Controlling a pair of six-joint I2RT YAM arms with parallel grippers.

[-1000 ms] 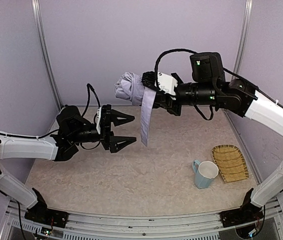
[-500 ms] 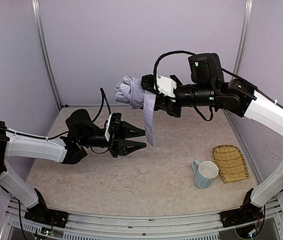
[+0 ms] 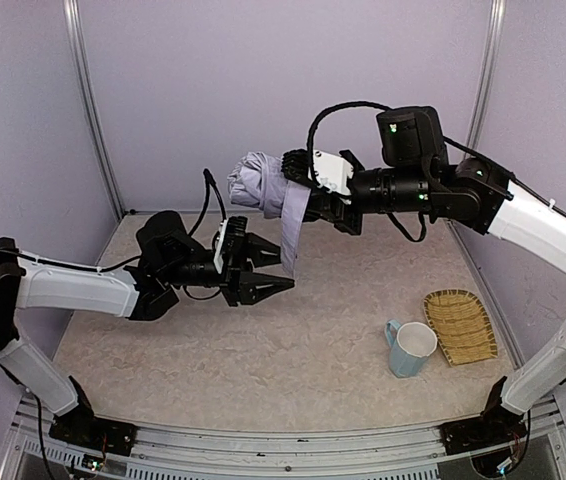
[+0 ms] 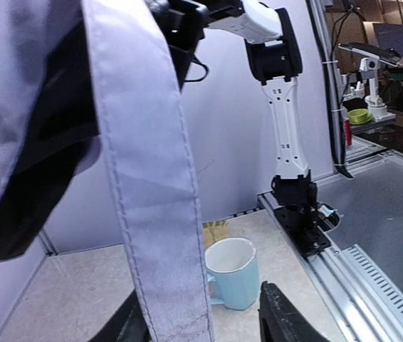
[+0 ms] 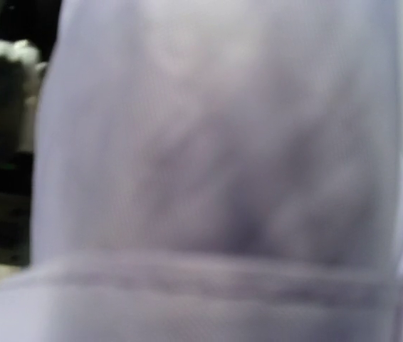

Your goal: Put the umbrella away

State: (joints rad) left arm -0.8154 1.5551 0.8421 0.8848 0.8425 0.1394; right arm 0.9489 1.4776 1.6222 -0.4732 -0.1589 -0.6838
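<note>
My right gripper is shut on the folded umbrella, a pale lavender-grey bundle held high above the back of the table. Its closing strap hangs straight down from the bundle. My left gripper is open, level with the strap's lower end. In the left wrist view the strap hangs between the two black fingertips, not pinched. The umbrella's fabric fills that view's upper left. The right wrist view shows only blurred lavender fabric; its fingers are hidden.
A light blue mug stands at the front right, with a woven basket tray just right of it. Both show in the left wrist view, the mug in front of the tray. Walls and metal posts enclose the table.
My left arm has reached rightward to the hanging strap, and its jaws have narrowed from wide open. The right arm and umbrella have barely moved.
</note>
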